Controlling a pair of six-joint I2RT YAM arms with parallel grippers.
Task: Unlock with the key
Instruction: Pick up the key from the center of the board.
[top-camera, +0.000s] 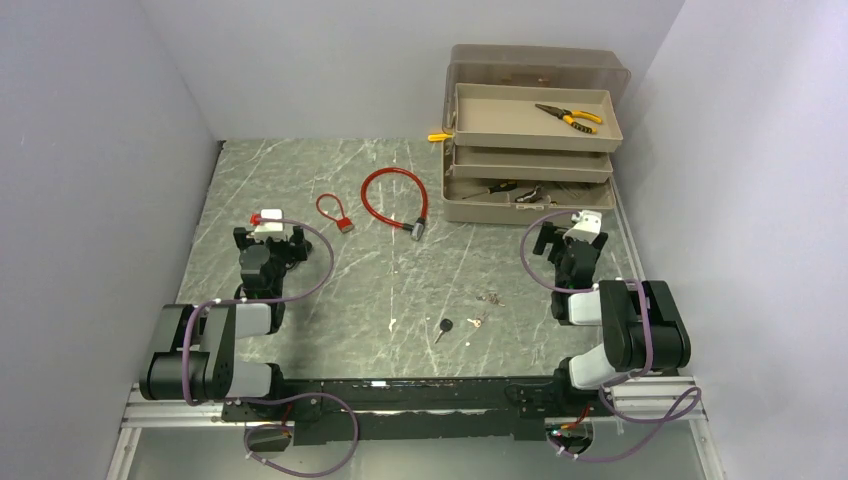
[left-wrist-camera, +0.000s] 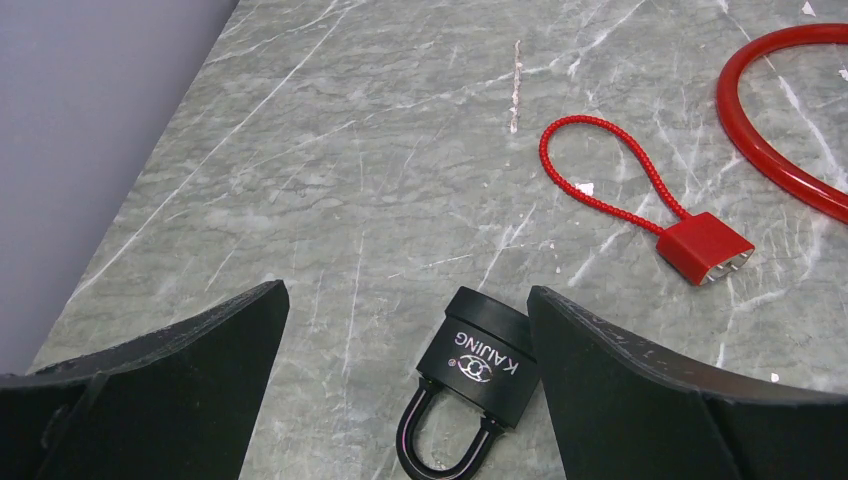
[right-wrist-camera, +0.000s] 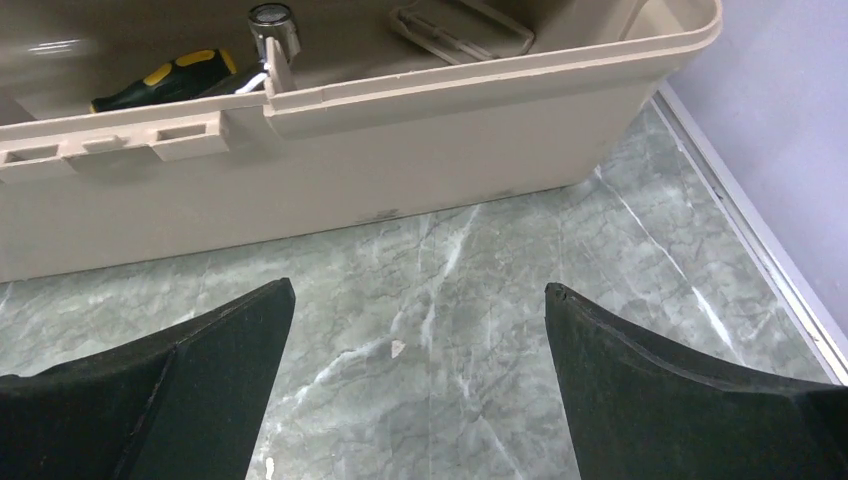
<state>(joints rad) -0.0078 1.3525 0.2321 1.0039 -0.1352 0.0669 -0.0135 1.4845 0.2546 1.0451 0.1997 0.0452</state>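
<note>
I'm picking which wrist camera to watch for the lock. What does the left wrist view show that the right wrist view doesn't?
Only left wrist: a black rectangular metal padlock lying flat, a small red cord lock, and an arc of thick red cable. Only right wrist: a beige plastic toolbox with a black-and-yellow screwdriver inside. Both: the grey veined marble table and wide-open black fingers, the left pincer and the right pincer.

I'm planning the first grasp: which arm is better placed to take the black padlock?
Left. The black padlock lies between the fingers of the open left pincer; the right pincer, also open, faces the beige toolbox instead.
</note>
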